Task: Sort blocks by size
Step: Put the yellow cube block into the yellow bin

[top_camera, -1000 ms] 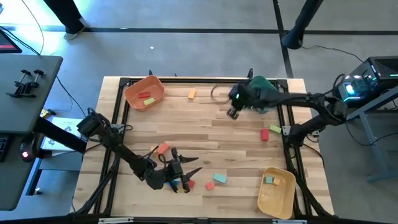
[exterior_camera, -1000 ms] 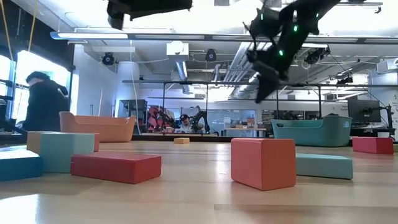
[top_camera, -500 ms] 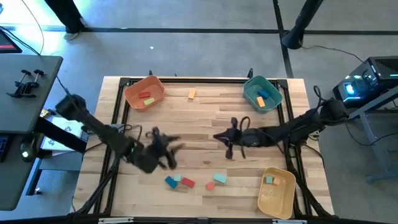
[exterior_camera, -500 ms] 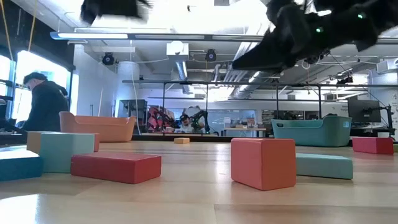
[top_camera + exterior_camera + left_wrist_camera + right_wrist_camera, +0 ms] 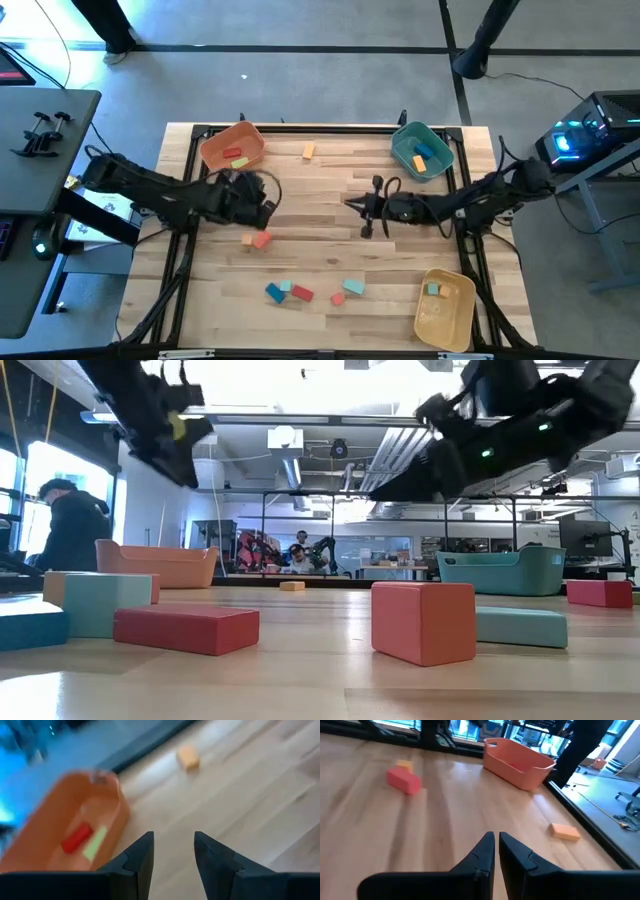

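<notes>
My left gripper (image 5: 265,202) (image 5: 173,851) hangs open and empty over the table, beside the orange bin (image 5: 232,148). My right gripper (image 5: 356,208) (image 5: 496,844) is shut and empty over the table's middle, pointing toward the left side. A salmon block (image 5: 262,240) lies flat near my left gripper. A blue (image 5: 274,292), a red (image 5: 302,294) and a teal block (image 5: 353,287) lie flat with others near the front edge. A small orange block (image 5: 308,151) lies at the far edge.
The orange bin holds a red (image 5: 76,839) and a yellow-green block (image 5: 96,843). A teal bin (image 5: 421,150) at the far right holds a blue and an orange block. A yellow bin (image 5: 445,308) at the near right holds two small blocks. A person stands far off (image 5: 70,530).
My left gripper has left the blocks at the near edge and gone toward the far edge, to beside the orange bin. My right gripper has left the teal bin and gone toward the table's middle, turning to point at the left side.
</notes>
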Controlling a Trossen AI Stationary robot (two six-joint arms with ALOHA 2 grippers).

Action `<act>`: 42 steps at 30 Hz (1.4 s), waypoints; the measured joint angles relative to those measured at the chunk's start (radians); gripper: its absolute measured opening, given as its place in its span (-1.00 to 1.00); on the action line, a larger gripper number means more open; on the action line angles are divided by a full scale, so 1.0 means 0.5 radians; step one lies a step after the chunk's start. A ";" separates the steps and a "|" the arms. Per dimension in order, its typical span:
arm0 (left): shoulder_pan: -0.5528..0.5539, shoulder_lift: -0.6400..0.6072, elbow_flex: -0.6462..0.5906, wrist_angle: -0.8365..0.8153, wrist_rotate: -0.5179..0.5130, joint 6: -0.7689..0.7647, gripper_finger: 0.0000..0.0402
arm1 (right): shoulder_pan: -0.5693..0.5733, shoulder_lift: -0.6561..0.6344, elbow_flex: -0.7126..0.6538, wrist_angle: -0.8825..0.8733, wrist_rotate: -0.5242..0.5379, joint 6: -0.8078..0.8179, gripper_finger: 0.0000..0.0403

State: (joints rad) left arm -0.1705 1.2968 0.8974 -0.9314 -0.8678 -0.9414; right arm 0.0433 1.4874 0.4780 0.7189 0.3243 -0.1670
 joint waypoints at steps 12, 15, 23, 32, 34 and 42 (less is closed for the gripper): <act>-0.054 0.000 -0.261 0.015 0.677 -0.402 -0.15 | -0.271 0.160 0.101 0.011 -0.406 -0.074 -0.54; -0.291 0.001 -0.296 0.007 0.737 -0.626 -0.04 | -0.261 0.160 0.102 0.019 -0.421 -0.034 -0.41; -0.819 0.001 -0.298 0.001 0.946 -0.332 0.03 | -0.193 0.154 0.103 0.070 -0.494 0.161 -0.33; -0.785 0.002 -0.429 0.005 1.364 0.226 0.02 | -0.202 0.154 0.103 0.161 -0.493 0.150 -0.33; -0.742 0.002 -0.521 0.096 1.422 0.304 0.02 | -0.205 0.154 0.104 0.160 -0.493 0.162 -0.33; -0.582 -0.001 -0.741 0.499 1.522 0.499 0.30 | -0.199 0.154 0.103 0.094 -0.493 0.199 -0.33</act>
State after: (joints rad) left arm -0.4617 1.2961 0.5268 -0.6820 -0.1066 -0.6921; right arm -0.0563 1.5642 0.5297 0.7660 0.0777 -0.0677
